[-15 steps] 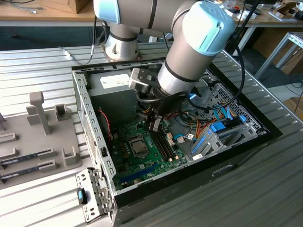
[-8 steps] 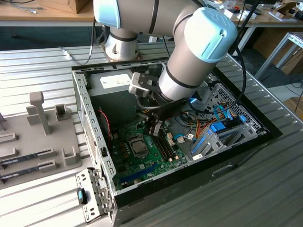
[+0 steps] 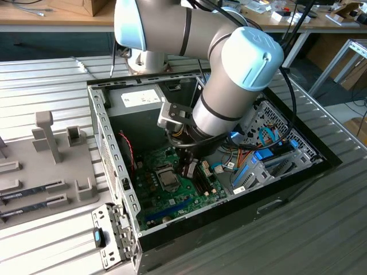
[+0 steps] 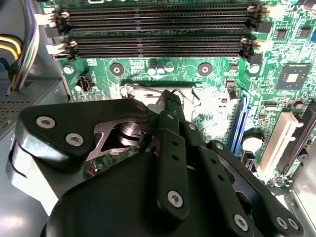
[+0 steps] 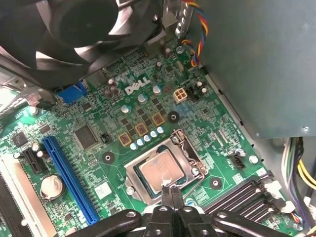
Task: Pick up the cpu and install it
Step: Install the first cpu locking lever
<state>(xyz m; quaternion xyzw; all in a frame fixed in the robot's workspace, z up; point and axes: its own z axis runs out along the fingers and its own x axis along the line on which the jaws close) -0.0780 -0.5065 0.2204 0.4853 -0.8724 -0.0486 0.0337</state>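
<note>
Silver-topped, the cpu (image 5: 160, 174) already lies in its socket frame (image 5: 165, 168), so keep your closed, empty hand (image 5: 171, 190) just above its edge, not pressing.

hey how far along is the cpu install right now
Looks mostly done: in the first wrist view the cpu lies flat inside the socket frame on the motherboard. In hand: the gripper hangs right over the chip's edge with its fingers together, holding nothing visible. Left: I can't tell whether the frame's lid is latched, so locking it may remain.
</note>
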